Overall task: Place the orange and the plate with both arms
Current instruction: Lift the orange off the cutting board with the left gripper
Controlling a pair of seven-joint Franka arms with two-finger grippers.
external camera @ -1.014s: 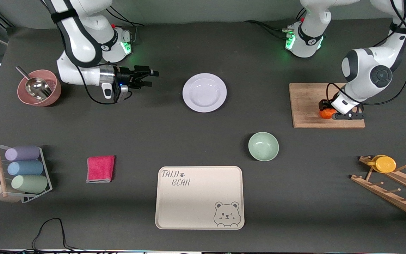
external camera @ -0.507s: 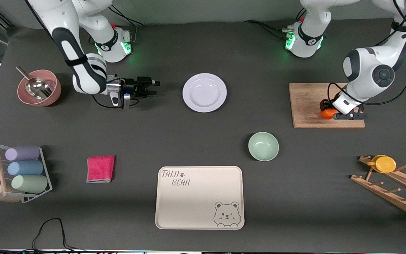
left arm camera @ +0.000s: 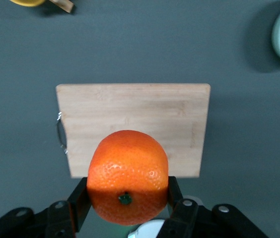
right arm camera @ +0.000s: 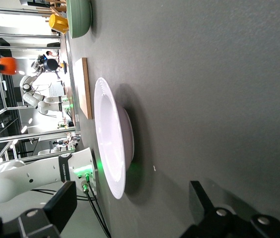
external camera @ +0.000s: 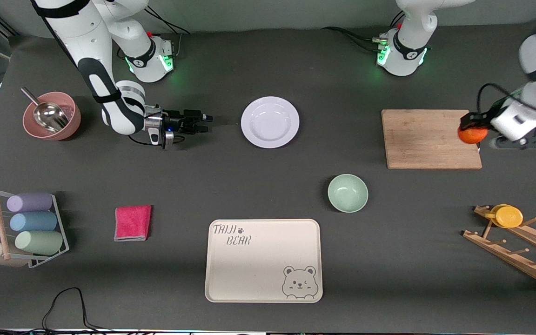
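Note:
My left gripper is shut on the orange and holds it in the air over the edge of the wooden cutting board at the left arm's end. In the left wrist view the orange fills the space between the fingers, stem spot showing, with the board below. The pale lavender-white plate lies on the table mid-way between the arms. My right gripper is open, low over the table beside the plate, pointing at its rim.
A mint-green bowl and a cream bear tray lie nearer the front camera. A pink bowl with a scoop, a cup rack and a red cloth sit toward the right arm's end. A wooden rack with a yellow cup stands near the left arm's end.
My left gripper has lifted the orange off the cutting board and carried it up toward the board's outer edge. My right gripper has dropped lower and crept toward the plate.

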